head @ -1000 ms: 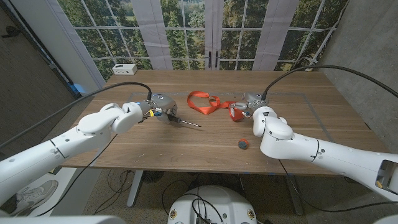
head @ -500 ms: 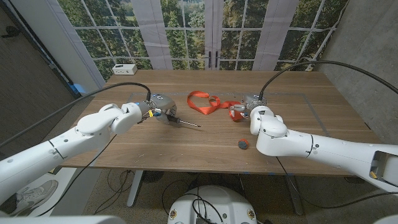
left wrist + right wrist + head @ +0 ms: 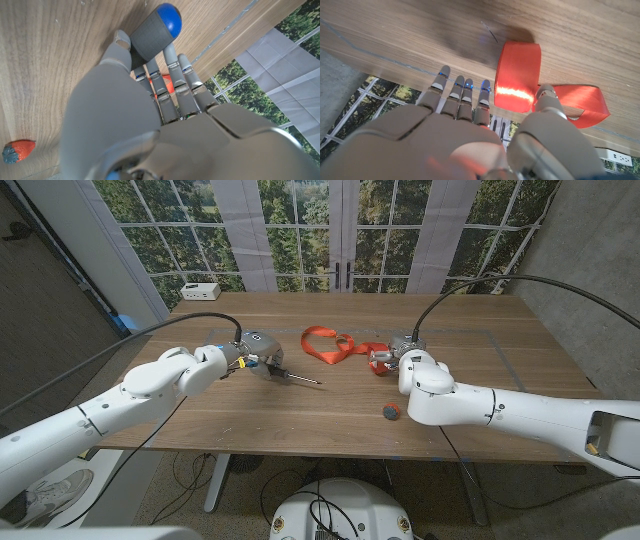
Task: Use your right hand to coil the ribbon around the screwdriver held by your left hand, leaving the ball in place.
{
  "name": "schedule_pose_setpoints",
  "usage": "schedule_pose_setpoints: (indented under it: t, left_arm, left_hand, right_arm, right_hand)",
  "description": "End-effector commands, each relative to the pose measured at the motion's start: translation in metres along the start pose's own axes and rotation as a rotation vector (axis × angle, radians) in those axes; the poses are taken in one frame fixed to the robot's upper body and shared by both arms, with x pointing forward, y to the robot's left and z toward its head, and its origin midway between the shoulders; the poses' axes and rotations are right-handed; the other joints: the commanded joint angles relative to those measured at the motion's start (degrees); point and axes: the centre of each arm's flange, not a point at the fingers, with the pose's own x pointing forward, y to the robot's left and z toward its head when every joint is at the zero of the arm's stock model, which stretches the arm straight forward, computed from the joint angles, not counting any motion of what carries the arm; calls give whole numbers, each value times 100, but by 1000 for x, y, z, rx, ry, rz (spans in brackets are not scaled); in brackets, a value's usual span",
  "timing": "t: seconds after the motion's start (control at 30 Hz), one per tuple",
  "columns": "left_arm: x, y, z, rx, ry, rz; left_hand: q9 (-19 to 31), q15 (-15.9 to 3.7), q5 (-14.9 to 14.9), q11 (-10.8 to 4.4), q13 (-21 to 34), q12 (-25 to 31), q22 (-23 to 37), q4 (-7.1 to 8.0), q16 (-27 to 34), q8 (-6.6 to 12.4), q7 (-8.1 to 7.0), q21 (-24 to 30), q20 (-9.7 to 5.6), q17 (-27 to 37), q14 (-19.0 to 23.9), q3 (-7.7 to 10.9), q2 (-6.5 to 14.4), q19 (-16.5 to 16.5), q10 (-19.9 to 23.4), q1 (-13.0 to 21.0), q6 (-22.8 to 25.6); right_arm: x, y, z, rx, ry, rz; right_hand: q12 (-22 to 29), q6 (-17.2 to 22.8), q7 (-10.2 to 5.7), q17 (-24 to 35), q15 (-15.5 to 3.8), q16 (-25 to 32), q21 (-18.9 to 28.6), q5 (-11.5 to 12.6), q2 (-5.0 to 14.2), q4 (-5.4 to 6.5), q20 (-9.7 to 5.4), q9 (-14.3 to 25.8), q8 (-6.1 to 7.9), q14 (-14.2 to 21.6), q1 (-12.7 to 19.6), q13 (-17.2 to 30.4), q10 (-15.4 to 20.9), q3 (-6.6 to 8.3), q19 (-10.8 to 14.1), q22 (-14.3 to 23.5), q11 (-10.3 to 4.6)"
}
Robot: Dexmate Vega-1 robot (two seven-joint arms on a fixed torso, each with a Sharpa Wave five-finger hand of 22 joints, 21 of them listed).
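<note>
In the head view my left hand (image 3: pixel 250 352) grips a screwdriver (image 3: pixel 297 376) low over the table, its thin shaft pointing toward the middle. The left wrist view has the grey, blue-capped screwdriver handle (image 3: pixel 155 27) sticking out past my left hand (image 3: pixel 150 115). An orange ribbon (image 3: pixel 328 345) lies looped on the wood between the hands. My right hand (image 3: pixel 402 345) sits at its right end, and the ribbon (image 3: pixel 519 75) stands up as a loop between thumb and fingers (image 3: pixel 462 95). A small red and teal ball (image 3: pixel 390 411) lies nearer the front edge; the ball (image 3: pixel 17 150) also appears beside my left hand.
A white box (image 3: pixel 201 290) stands at the wooden table's (image 3: pixel 300 415) far left corner. A faint taped outline (image 3: pixel 505 355) marks most of the table. Windows and a grey wall stand behind it.
My right forearm has swung to the left while its hand stays at the ribbon's end. The left hand, screwdriver and ball have not moved.
</note>
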Motion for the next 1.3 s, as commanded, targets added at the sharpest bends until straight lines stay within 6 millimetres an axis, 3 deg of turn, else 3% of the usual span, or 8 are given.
schedule_pose_setpoints:
  t: [0.03, 0.4, 0.63, 0.77, 0.9, 0.93, 1.07, 1.3]
  left_arm:
    - [3, -1, -1, -4, -4, -7]
    - [3, -1, -1, -6, 3, -17]
    - [4, -1, 0, -7, 1, -22]
    - [4, -1, 0, -4, -1, -23]
    - [5, 0, 0, -5, 1, -24]
    - [5, -1, 0, -5, 1, -26]
    - [6, 0, 1, -3, 0, -28]
    - [8, 0, 0, 1, 5, -33]
  left_hand:
    - [211, -1311, 35, -366, 1414, -5, 29, 69, 10, 34, 122, 60, -19, 25, 621, 118, 587, -23, 424, 565, 449]
    - [211, -1306, 31, -356, 1416, -31, 26, 71, -8, 23, 130, 110, -29, 42, 624, 124, 589, -42, 435, 559, 459]
    - [215, -1298, 27, -366, 1427, -46, 22, 78, -23, 13, 129, 149, -27, 48, 642, 131, 594, -59, 445, 547, 462]
    - [216, -1301, 25, -346, 1431, -53, 19, 80, -31, 8, 128, 169, -27, 53, 640, 133, 596, -66, 452, 542, 464]
    - [216, -1300, 23, -368, 1438, -61, 17, 82, -37, 3, 134, 184, -29, 58, 641, 135, 596, -72, 447, 537, 462]
    - [217, -1298, 23, -360, 1441, -63, 17, 84, -41, 0, 136, 188, -26, 59, 637, 135, 598, -73, 444, 534, 455]
    - [226, -1298, 22, -364, 1448, -73, 14, 85, -51, -6, 141, 206, -21, 65, 632, 138, 600, -87, 440, 530, 442]
    - [236, -1298, 24, -355, 1461, -87, 8, 86, -79, -14, 129, 237, -19, 62, 630, 152, 607, -112, 443, 526, 434]
  right_arm:
    - [11, 5, 3, -6, 3, 27]
    - [16, 9, 3, -22, -2, 1]
    - [16, 10, 3, 6, -30, -62]
    - [16, 11, 3, 8, -39, -102]
    - [14, 9, 4, -1, -51, -140]
    - [14, 8, 4, 8, -57, -133]
    - [14, 7, 4, 26, -69, -144]
    - [14, -1, -6, 160, -99, -97]
  right_hand:
    - [77, 225, 3, 34, -25, 61, -13, 61, -1, 56, 0, 16, 89, 136, 62, 11, 185, -22, 111, 32, -7]
    - [209, 664, -4, 49, -126, 163, 7, 128, 69, 17, -45, 28, 241, 455, 342, 40, 621, 5, 254, 30, -86]
    - [301, 1024, -61, 87, -247, 254, 33, 218, 404, -46, -52, 33, 379, 723, 1006, 82, 932, 232, 434, 27, -186]
    - [548, 1592, -67, 211, -351, 476, 74, 205, 670, -16, -169, 36, 594, 1182, 1416, 158, 1504, 309, 643, 32, -231]
    - [897, 2421, -71, 496, -537, 776, 87, 75, 996, 9, -275, 68, 954, 1611, 1854, 318, 2105, 316, 769, 44, -367]
    - [1044, 2640, -31, 600, -549, 864, 101, 17, 1044, 13, -308, 86, 1062, 1700, 1968, 381, 2350, 288, 824, 47, -329]
    - [1505, 3325, -1, 969, -761, 1252, 138, -82, 1288, -11, -480, 253, 1514, 2216, 2528, 608, 3033, 396, 939, 56, -383]
    - [1574, 3335, 28, 1060, -765, 1313, 143, -97, 1334, 26, -497, 305, 1577, 2282, 2615, 665, 3086, 425, 952, 58, -373]
